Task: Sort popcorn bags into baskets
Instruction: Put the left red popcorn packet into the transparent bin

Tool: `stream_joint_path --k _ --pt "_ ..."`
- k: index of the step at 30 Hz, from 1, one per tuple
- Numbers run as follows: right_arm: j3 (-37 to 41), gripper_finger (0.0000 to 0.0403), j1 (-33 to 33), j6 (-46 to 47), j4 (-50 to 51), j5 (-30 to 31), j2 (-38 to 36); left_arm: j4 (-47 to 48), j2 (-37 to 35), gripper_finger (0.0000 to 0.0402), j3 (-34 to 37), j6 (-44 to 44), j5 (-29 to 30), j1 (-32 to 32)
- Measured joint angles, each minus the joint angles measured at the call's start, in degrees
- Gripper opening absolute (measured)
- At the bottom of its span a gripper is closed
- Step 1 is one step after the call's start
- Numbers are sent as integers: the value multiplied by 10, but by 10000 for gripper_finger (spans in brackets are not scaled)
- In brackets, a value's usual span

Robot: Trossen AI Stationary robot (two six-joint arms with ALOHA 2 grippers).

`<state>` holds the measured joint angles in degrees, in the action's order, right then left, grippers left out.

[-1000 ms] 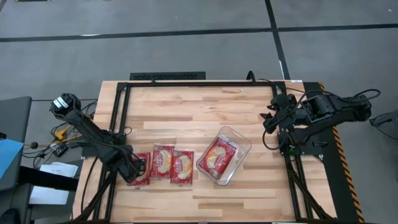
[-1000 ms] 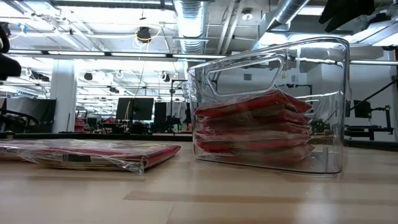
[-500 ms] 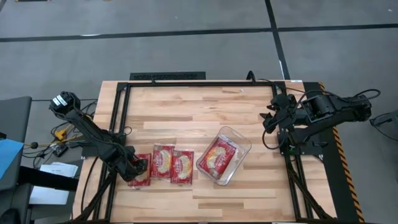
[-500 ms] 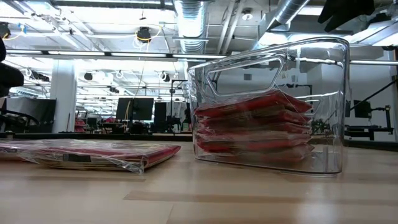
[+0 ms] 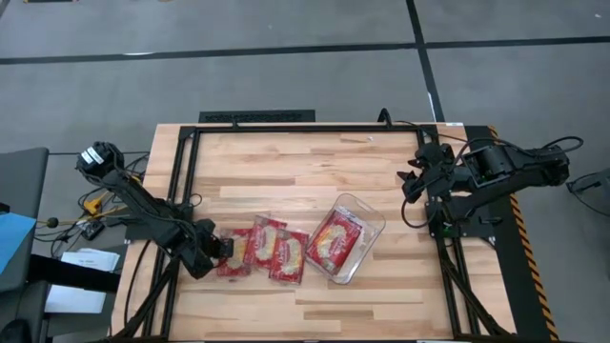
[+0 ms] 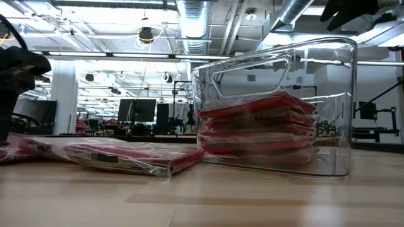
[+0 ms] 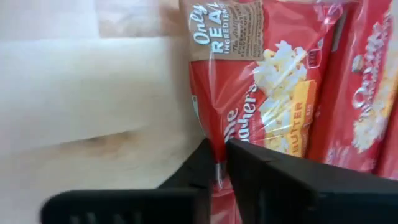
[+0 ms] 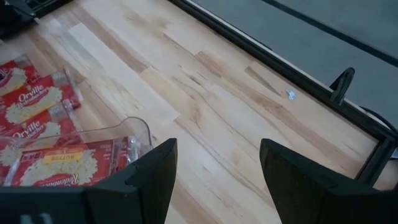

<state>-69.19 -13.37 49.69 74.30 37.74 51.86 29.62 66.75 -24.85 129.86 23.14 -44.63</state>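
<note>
A: From the high view, where does it stand?

B: The left claw [image 5: 221, 250] is low on the surface [image 5: 286, 162], at the outer end of a row of three popcorn bags [image 5: 259, 252] lying loose and overlapping. The nearest bag [image 5: 233, 255] is the one it has hold of. The clear tub [image 5: 360, 229] sits just beside the row, with more bags [image 5: 334, 240] inside.

A: And the low view?

B: The tub [image 6: 344, 94] shows a stack of red packets [image 6: 259, 129] filling its lower half; the loose bags [image 6: 120, 154] lie flat, with one edge touching the tub's wall.

A: Left wrist view: is the grip good?

B: The left claw [image 7: 221, 163] is clenched on the long side of the bag [image 7: 261, 87], only a thin edge pinched. I'd lift slowly, since a glossy packet may slip, and raise it clear of its neighbour [image 7: 367, 93] before swinging toward the tub.

A: The right arm?

B: Its claw [image 8: 214, 165] hangs released above the far side of the surface [image 8: 217, 106], waiting, with the tub [image 8: 134, 134] off to one side.
</note>
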Motion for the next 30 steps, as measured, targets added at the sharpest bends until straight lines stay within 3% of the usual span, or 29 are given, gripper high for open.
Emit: stream_joint_path --k 11,20,24,30 --pt "0 255 0 -18 0 13 0 -12 -11 3 -41 -31 27 41" --pt "0 255 0 -37 0 14 0 181 -24 1 -168 -114 24 103" --pt "0 255 0 -51 0 22 0 208 -24 1 -215 -211 21 147" --pt "0 255 0 -62 0 28 0 204 -23 1 -279 -428 -19 233"
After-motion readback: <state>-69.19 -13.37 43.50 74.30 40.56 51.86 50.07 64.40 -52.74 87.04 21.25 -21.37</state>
